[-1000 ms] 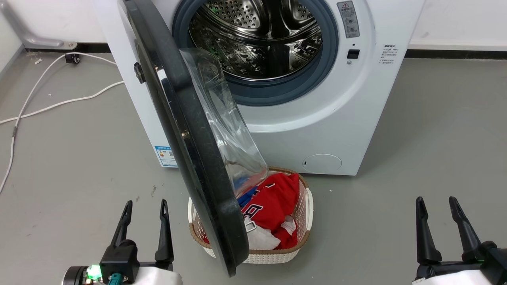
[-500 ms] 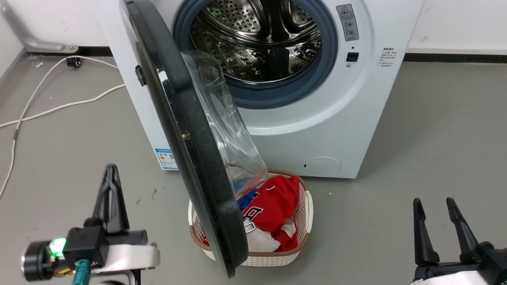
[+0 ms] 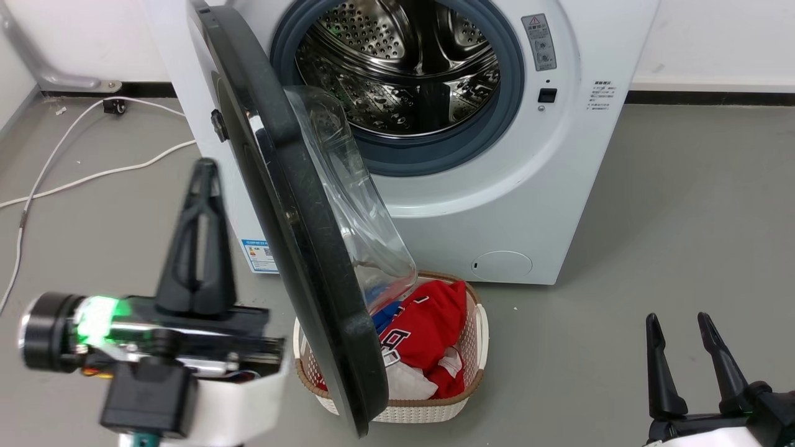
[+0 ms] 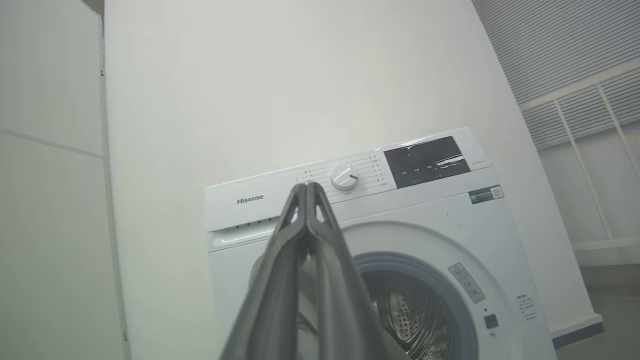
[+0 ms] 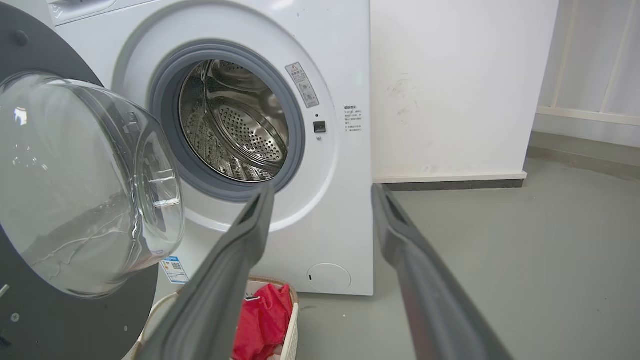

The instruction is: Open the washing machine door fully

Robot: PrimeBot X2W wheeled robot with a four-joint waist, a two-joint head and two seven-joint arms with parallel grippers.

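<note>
Washing machine door (image 3: 304,248) is standing roughly half open, black rim edge-on, glass bowl facing the drum mouth (image 3: 404,68) behind it. Laundry basket (image 3: 479,323) is sitting under the door's lower edge. Left claw (image 3: 205,171) is hovering on the door's outer side, near but apart, fingers pressed together and holding nothing. Right claw (image 3: 677,318) is resting well off the door's inner side, fingers spread. The step looks like an approach. The next move probably calls for reaching round the free edge and pushing the inner face outward.
</note>
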